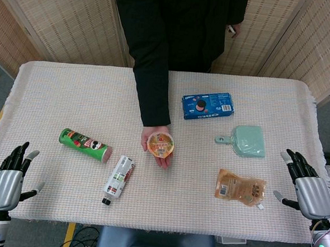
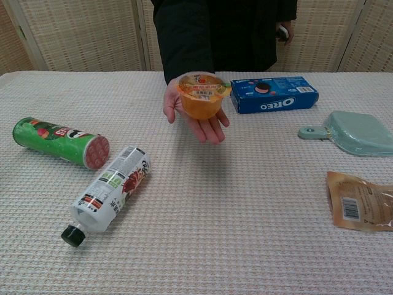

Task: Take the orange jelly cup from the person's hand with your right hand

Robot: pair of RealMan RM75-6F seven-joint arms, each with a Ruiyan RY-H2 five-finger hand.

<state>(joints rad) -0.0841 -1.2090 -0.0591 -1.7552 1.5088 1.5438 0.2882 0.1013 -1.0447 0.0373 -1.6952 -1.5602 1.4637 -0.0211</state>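
Observation:
An orange jelly cup [image 1: 161, 144] [image 2: 202, 96] with a printed foil lid rests on the upturned palm of a person's hand [image 1: 155, 147] [image 2: 202, 123], held above the middle of the table. My right hand [image 1: 308, 185] lies at the table's right edge, fingers apart and empty, far to the right of the cup. At the left edge, my left hand [image 1: 10, 175] rests open as well, holding nothing. Neither hand shows in the chest view.
A green chip can [image 1: 85, 145] [image 2: 60, 142] and a white bottle [image 1: 118, 179] [image 2: 109, 193] lie left of the cup. To its right are a blue Oreo box [image 1: 207, 105] [image 2: 274, 94], a teal dustpan [image 1: 244, 140] [image 2: 356, 132] and a brown snack pouch [image 1: 240, 187] [image 2: 361, 201]. The person [image 1: 171, 28] stands behind the table.

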